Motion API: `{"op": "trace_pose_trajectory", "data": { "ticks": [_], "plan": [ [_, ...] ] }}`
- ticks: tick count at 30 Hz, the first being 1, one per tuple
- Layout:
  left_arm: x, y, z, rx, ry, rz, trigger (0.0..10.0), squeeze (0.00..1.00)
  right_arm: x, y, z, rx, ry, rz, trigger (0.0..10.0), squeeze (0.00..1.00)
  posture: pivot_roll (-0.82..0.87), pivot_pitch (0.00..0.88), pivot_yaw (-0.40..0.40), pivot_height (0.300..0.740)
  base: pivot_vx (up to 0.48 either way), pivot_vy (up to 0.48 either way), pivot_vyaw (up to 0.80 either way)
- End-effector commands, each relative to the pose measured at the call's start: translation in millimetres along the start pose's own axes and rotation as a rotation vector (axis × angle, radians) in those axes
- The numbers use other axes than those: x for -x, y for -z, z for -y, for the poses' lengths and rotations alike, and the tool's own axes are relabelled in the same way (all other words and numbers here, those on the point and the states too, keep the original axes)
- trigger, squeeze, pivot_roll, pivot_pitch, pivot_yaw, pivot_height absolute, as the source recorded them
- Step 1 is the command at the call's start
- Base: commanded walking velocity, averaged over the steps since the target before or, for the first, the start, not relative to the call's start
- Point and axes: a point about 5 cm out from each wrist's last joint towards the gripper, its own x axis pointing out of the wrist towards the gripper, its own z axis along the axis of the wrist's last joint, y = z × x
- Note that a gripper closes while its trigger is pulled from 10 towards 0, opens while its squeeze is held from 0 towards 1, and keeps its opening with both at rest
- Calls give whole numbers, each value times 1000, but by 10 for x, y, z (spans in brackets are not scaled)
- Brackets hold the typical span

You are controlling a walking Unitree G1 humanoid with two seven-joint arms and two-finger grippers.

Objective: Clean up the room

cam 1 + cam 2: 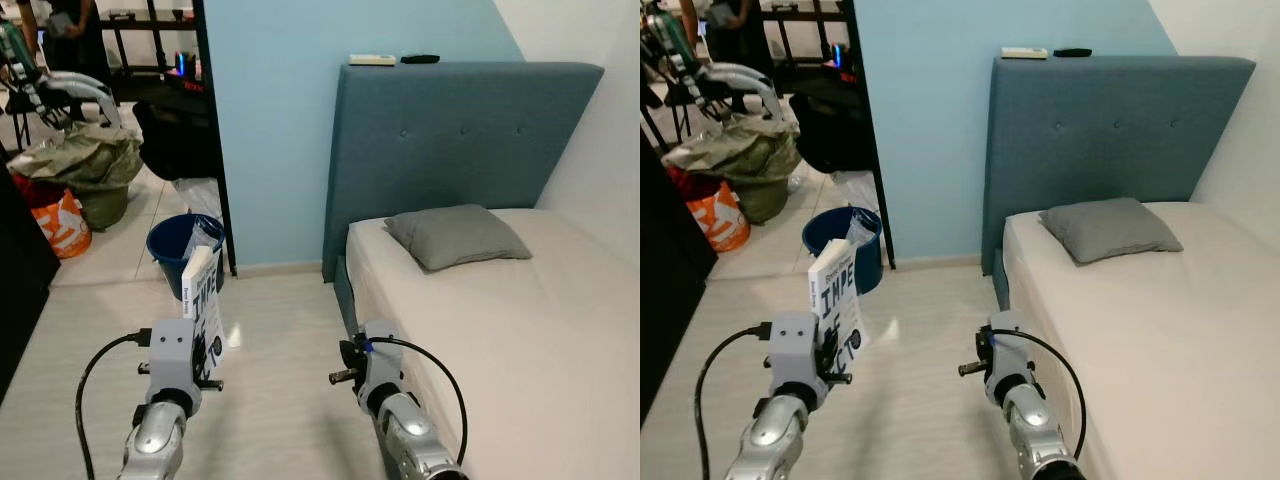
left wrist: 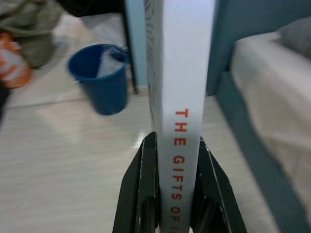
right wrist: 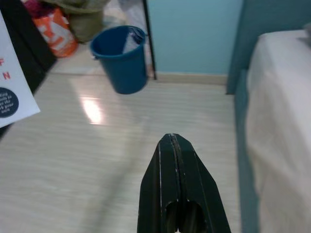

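2 black fingers of the left claw grip a white book by its lower end, 1 on each cover. The book stands upright above the pale floor, long axis vertical, spine toward the robot and top end up. Its left wrist view gives the spine's red lettering ("THE GIFTS OF"), while the head views give the black letters on the front cover. The right claw hangs over the floor beside the bed, fingers pressed together on nothing. A blue bucket stands by the doorway past the book, and a grey pillow lies against the headboard.
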Motion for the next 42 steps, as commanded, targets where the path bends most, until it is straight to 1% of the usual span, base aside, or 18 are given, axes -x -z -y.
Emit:
{"op": "trace_pose_trajectory", "data": {
  "ticks": [1, 22, 26, 42],
  "plan": [
    [9, -10, -54, -9, -13, 12, 10000, 0, 0, 25, -33, -17, 1, -7, 10000, 0, 14, 73, -34, 740, 364, 0, 0],
    [23, -5, -53, -11, -11, 14, 10000, 0, 2, 33, -52, -15, -7, -9, 10000, 0, 18, 64, -39, 740, 362, 0, 0],
    [19, -4, -46, -12, -6, 14, 10000, 0, 5, 34, -35, -28, 3, -9, 10000, 0, 13, 56, -35, 740, 360, 0, 0],
    [4, 7, -33, -25, 16, 9, 10000, 0, 41, 73, -39, -41, 8, -8, 10000, 0, 7, 53, -30, 740, 355, 0, -800]
  ]
}}
